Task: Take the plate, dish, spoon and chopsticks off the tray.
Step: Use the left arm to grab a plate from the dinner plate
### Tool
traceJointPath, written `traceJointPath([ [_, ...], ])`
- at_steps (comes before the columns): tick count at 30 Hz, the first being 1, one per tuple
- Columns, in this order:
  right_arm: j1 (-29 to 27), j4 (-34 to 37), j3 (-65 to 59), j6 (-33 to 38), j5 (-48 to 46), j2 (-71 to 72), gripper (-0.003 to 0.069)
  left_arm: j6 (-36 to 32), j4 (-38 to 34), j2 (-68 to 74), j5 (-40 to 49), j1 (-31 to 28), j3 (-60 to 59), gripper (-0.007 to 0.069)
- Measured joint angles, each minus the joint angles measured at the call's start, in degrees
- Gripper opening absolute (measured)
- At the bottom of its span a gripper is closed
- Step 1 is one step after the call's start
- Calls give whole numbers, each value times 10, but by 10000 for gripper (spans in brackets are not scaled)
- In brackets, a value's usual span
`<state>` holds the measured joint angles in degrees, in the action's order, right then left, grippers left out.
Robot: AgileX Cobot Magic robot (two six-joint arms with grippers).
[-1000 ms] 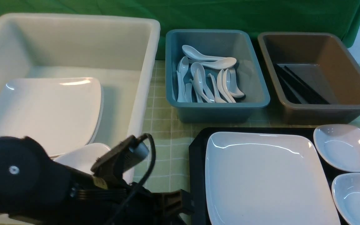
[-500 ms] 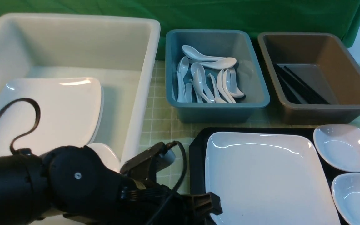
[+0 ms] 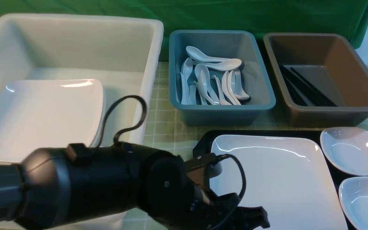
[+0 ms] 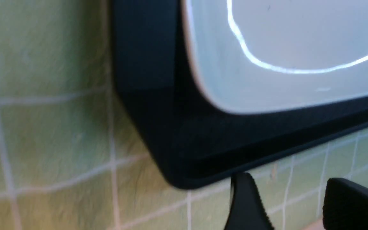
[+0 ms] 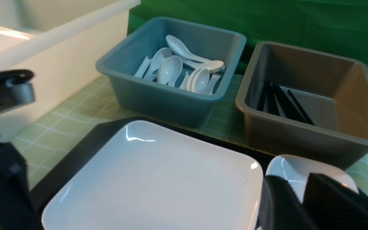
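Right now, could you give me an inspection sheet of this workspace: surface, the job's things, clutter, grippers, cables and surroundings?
Surface: green checked tablecloth; no spills seen.
Job's things: large white plate and two small white dishes sit on the black tray; no spoon or chopsticks seen on it.
Clutter: cream tub holding white plates; blue bin of white spoons; brown bin of black chopsticks.
Grippers: left gripper open and empty, beside a tray corner; right gripper fingers close together, open or shut unclear, nothing seen held.
Cables: black cable loops off the left arm.
Surroundings: green cloth backdrop.
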<state>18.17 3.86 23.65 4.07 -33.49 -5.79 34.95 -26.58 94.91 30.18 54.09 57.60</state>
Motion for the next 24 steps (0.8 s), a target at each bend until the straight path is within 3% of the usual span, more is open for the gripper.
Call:
traceJointPath([
  [10, 0, 0, 0, 0, 0, 0, 136, 108, 68, 21, 27, 1, 26, 312],
  [16, 0, 0, 0, 0, 0, 0, 137, 210, 126, 21, 10, 21, 26, 307],
  [24, 0, 0, 0, -1, 0, 0, 144, 261, 122, 21, -14, 25, 26, 307],
])
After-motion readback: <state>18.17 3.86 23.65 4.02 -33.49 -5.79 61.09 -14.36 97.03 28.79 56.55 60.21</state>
